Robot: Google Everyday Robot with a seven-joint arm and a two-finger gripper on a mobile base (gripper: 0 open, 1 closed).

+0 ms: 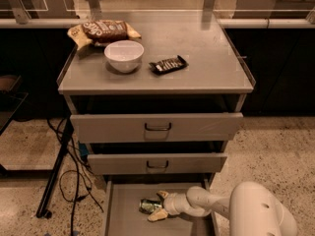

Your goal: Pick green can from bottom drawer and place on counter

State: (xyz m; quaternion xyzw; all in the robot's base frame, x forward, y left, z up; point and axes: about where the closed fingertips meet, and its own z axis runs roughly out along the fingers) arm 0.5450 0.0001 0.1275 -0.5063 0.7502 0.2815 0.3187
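Pincer released low inside bottom drawer, spread either side of green can, apparently positioned for clenching.

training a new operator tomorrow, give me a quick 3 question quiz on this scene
1. True or false: the green can stands on the counter.
2. Where is the gripper? A above the counter; B in the bottom drawer, at the green can; C on the floor beside the cabinet.
3. Name the three things on the counter.

Key
1. False: it lies in the open bottom drawer.
2. B
3. Chip bag, white bowl, black snack bar wrapper.
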